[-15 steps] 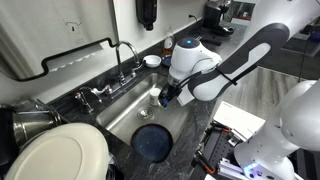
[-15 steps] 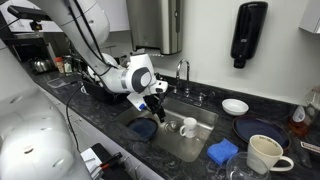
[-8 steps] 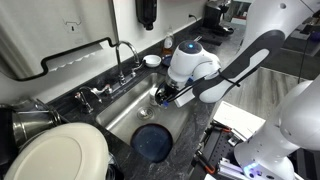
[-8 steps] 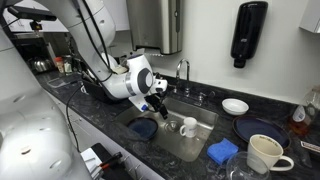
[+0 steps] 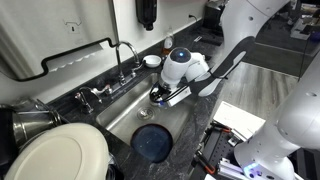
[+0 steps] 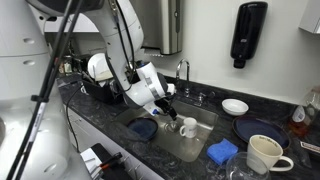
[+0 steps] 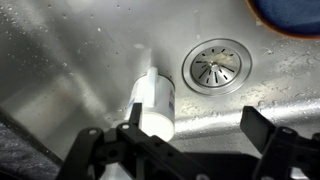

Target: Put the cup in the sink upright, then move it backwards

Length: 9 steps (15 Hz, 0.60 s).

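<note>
gripper nearer cup; drain in wrist view and exterior view 1

Dark plate, white bowl, blue sponge, cream mug, wall dispenser

Small white cup on steel sink floor

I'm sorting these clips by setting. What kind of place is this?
Probably a kitchenette or break room: a steel sink with faucet, a mug on the countertop, and a wall dispenser.
</note>
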Each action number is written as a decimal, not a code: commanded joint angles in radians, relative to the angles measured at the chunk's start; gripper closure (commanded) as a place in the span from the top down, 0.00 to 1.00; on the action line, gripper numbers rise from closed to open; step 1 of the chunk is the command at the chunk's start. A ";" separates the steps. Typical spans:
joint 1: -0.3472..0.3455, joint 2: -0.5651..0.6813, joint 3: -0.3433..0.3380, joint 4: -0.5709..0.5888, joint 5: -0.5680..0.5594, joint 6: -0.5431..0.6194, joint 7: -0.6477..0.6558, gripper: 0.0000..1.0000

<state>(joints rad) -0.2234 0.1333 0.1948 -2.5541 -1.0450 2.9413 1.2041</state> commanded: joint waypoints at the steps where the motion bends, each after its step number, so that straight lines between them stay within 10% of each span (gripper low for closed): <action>1: 0.013 0.156 -0.032 0.108 -0.085 0.002 0.071 1.00; 9: 0.008 0.323 -0.107 0.254 -0.226 0.032 0.141 1.00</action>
<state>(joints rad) -0.2177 0.3909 0.1121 -2.3603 -1.2267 2.9414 1.3232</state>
